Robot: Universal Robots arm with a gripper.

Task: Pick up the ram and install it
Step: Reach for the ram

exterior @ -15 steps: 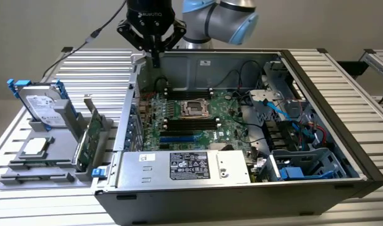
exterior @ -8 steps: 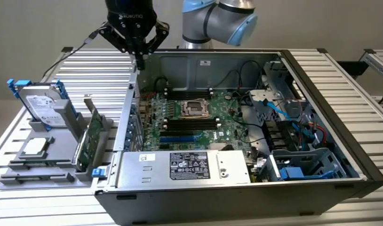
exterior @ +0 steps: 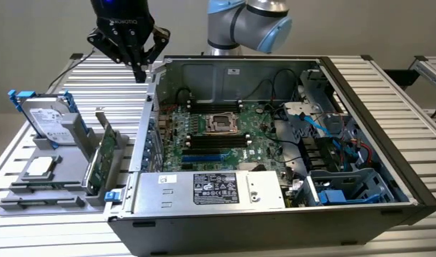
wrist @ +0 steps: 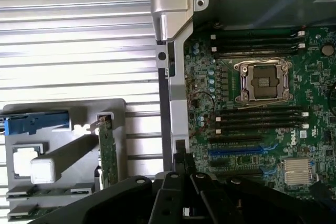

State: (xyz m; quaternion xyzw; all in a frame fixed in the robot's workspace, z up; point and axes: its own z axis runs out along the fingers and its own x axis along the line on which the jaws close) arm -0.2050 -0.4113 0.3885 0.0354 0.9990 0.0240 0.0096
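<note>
Fingers (exterior: pixel 138 68) pressed together, nothing between them, no contact with anything. They point straight down over the slatted tabletop (exterior: pixel 96 85), just outside the far corner of the open computer case (exterior: pixel 261 230) on the exterior view's left. From the wrist view the closed fingers (wrist: pixel 184 182) hang above the case's side wall, motherboard on one side, bare slats on the other.

The ram (exterior: pixel 50 187) sits well apart from them, lying low and on edge in a slot of the grey holder (exterior: pixel 68 204), close to the tabletop's near corner on the exterior view's left. It is small there and hard to make out. In the same holder the hard drive (exterior: pixel 50 120) stands upright towards the far end, and the expansion card (exterior: pixel 104 155) stands on edge along the side nearest the case.

Inside the case, the motherboard (exterior: pixel 203 147) lies flat with its black memory slots (exterior: pixel 218 140) beside the processor socket (exterior: pixel 222 123).
</note>
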